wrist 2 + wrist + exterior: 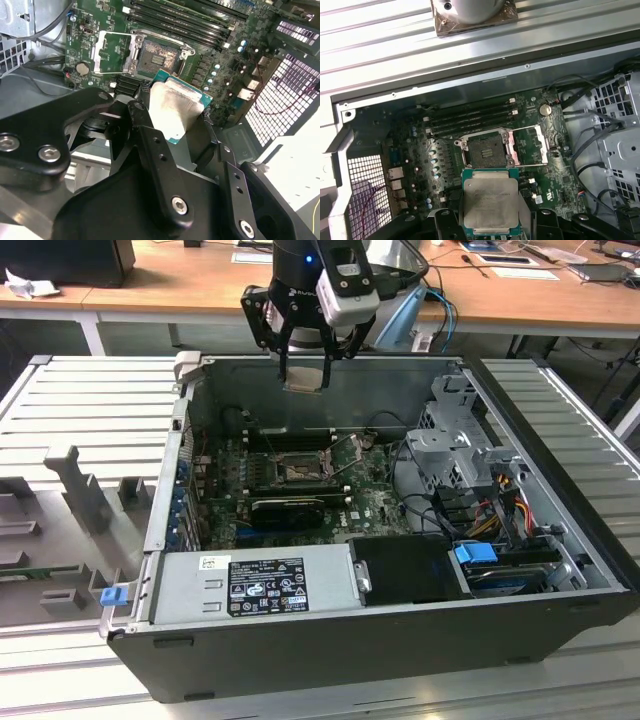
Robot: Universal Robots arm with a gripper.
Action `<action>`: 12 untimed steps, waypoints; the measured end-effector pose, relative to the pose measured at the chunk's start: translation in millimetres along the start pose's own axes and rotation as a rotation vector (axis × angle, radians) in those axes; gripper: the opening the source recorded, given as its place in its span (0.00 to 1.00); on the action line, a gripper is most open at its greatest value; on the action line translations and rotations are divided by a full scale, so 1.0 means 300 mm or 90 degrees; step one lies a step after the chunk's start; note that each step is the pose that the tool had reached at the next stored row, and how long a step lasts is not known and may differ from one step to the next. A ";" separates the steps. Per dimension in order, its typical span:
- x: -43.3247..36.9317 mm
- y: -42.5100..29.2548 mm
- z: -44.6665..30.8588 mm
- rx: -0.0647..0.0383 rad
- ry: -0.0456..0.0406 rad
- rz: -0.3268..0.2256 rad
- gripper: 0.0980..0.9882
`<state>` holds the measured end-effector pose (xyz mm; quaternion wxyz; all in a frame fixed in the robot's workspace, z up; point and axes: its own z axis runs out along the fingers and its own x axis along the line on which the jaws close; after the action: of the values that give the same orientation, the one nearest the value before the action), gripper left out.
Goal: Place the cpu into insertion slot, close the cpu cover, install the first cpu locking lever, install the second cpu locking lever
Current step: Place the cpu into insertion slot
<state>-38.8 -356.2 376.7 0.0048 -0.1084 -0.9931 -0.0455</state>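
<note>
- Above the back wall of the open computer case [400,640], the hand [303,370] hangs well apart from the motherboard [415,150] below it.
- The hand is closed narrow on the cpu [490,202]. In the second wrist view, black fingers [150,140] press on two opposite edges of the chip.
- In both wrist views, the dull silver top of the cpu faces the camera.
- Below the hand, the insertion slot [485,150] lies bare, and its dark pinned centre is visible.
- Just beside the slot, the cpu cover [530,146] is swung open, away from the socket.
- At the case wall farthest from the hand sits the grey power supply box [255,585].
</note>
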 end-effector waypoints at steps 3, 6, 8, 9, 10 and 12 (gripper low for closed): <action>0.000 0.000 0.000 0.000 -0.0003 0.004 0.48; 0.000 0.000 0.000 0.000 -0.0008 0.009 0.48; 0.000 0.000 0.000 0.000 -0.0011 0.012 0.48; 0.000 0.000 0.000 0.000 -0.0012 0.013 0.48; 0.000 0.000 0.000 0.000 -0.0013 0.015 0.48; 0.000 0.000 0.000 0.000 -0.0015 0.017 0.48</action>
<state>-38.8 -356.2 376.7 0.0042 -0.1216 -0.9915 -0.0455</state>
